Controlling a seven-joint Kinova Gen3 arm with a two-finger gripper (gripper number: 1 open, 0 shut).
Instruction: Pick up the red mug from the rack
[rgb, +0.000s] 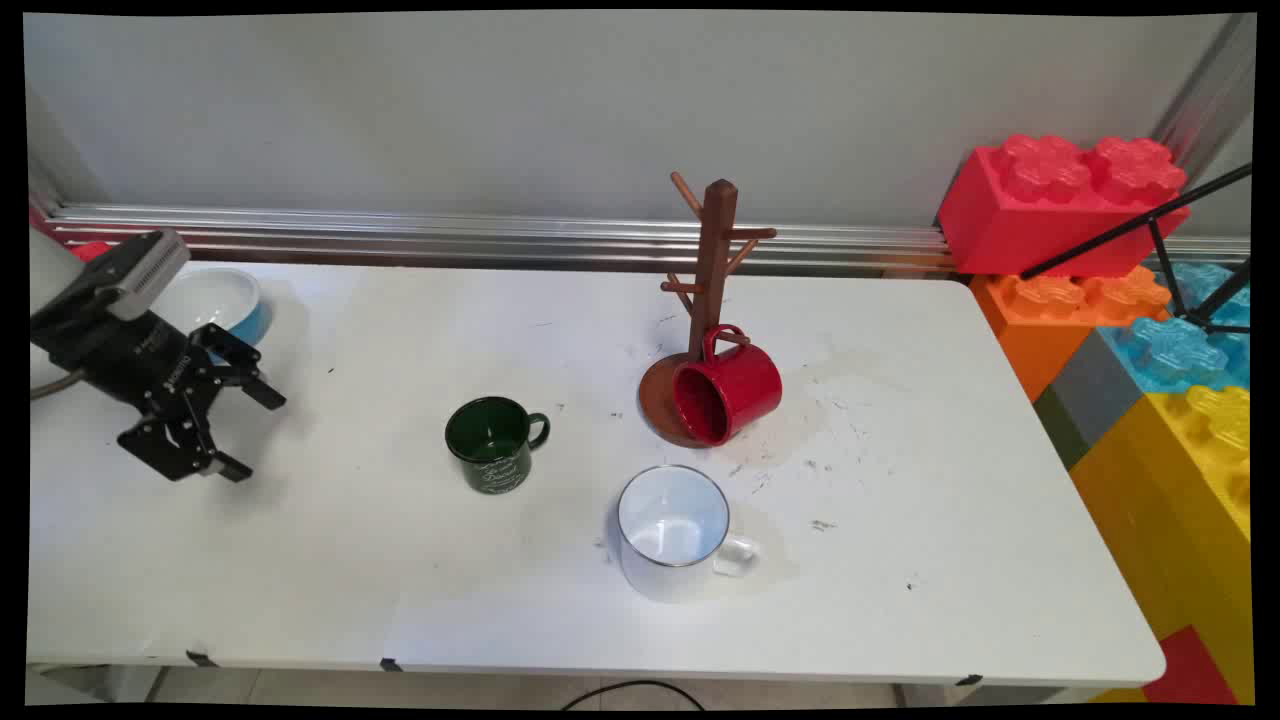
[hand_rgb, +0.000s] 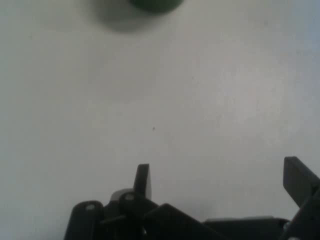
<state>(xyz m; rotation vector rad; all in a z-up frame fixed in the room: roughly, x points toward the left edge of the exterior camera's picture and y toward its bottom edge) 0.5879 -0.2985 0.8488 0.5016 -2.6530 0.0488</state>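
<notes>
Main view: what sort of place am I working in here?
Probably a robotics lab or test cell, not a kitchen: a bare white table against an aluminium-railed wall, giant plastic building blocks stacked beside it, and a wooden mug tree with enamel mugs as props.

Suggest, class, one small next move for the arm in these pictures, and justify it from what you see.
Probably a short advance toward the dark green enamel mug. The black two-finger end effector is open, holds nothing, and hangs over bare white table; that mug is the nearest thing ahead, showing only at the hand view's top edge.
</notes>
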